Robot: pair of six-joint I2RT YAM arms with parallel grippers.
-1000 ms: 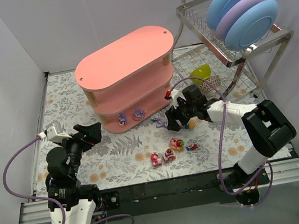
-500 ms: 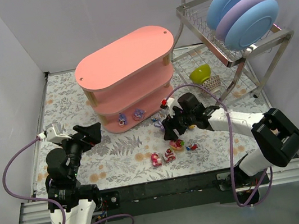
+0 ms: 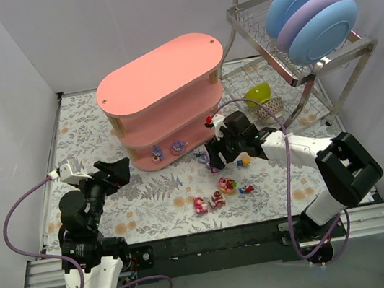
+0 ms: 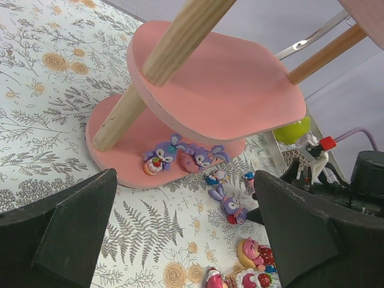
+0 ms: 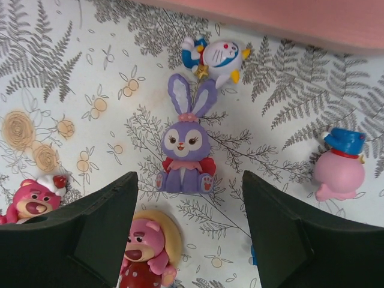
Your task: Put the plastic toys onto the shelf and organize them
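The salmon-pink shelf (image 3: 160, 83) stands at the back centre, with two purple toys (image 3: 157, 152) (image 3: 177, 145) on its bottom board (image 4: 120, 141). My right gripper (image 3: 216, 156) is open and empty, hovering over a purple bunny toy (image 5: 186, 147) that lies on the mat between its fingers. A blue-and-white cat toy (image 5: 217, 58) lies just beyond the bunny, and a pink toy with a blue hat (image 5: 339, 168) to the right. Pink bear toys (image 5: 147, 249) (image 3: 217, 199) lie nearer. My left gripper (image 3: 112, 172) is open and empty, left of the shelf.
A metal wire dish rack (image 3: 272, 51) with blue and purple plates (image 3: 310, 15) stands at the back right. A green bowl (image 3: 258, 93) and a patterned bowl (image 3: 270, 108) sit under it. Grey walls close in left, right and behind.
My right gripper swung out toward the near pink toys half a second ago and has come back over the purple bunny by the shelf. The left arm has not moved.
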